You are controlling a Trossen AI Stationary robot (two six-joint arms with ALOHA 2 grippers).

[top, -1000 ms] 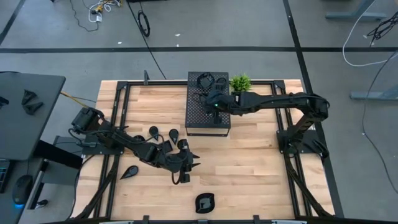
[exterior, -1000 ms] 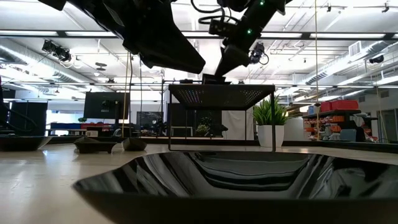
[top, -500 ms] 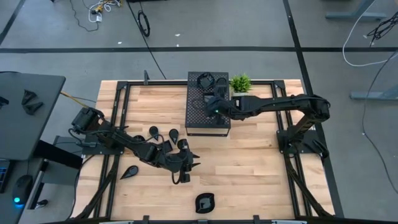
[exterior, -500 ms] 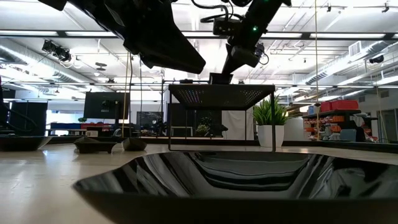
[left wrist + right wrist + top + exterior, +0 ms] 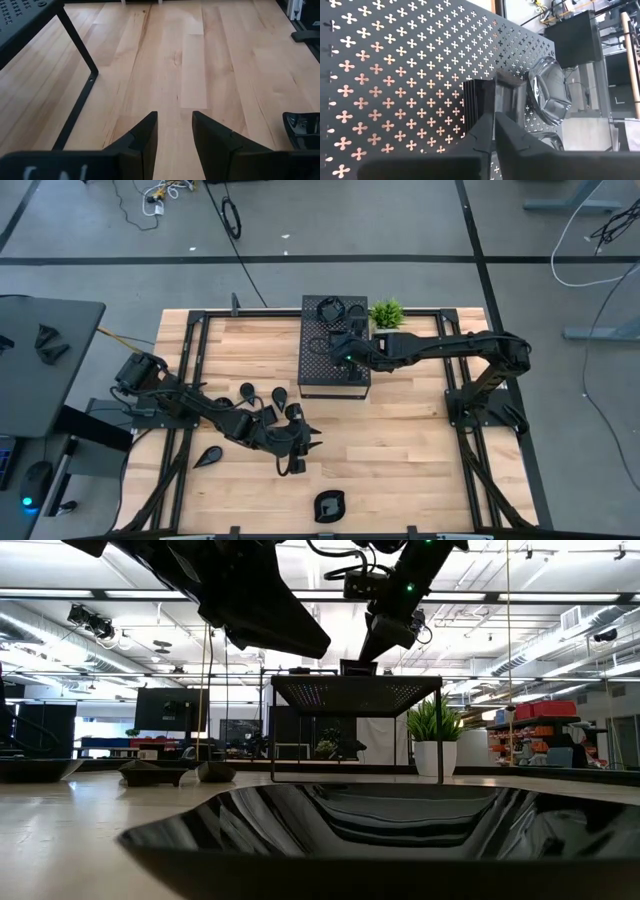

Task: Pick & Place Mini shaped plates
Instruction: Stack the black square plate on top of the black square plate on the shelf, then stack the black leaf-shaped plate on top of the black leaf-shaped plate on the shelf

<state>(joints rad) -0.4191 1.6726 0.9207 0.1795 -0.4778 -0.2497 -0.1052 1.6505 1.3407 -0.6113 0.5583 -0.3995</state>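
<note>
Black square plate (image 5: 502, 97) between right gripper (image 5: 494, 120) fingertips, hidden from above.

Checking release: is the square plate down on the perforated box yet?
Yes: the square plate lies on the perforated box, between the right gripper fingers.

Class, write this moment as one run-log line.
right gripper: above perforated box, at square plate | left gripper: open, empty, over table | rounded plate: lying on box

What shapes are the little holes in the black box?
Four-petal clover shapes, in rows across the black box; clearest in the right wrist view.
</note>
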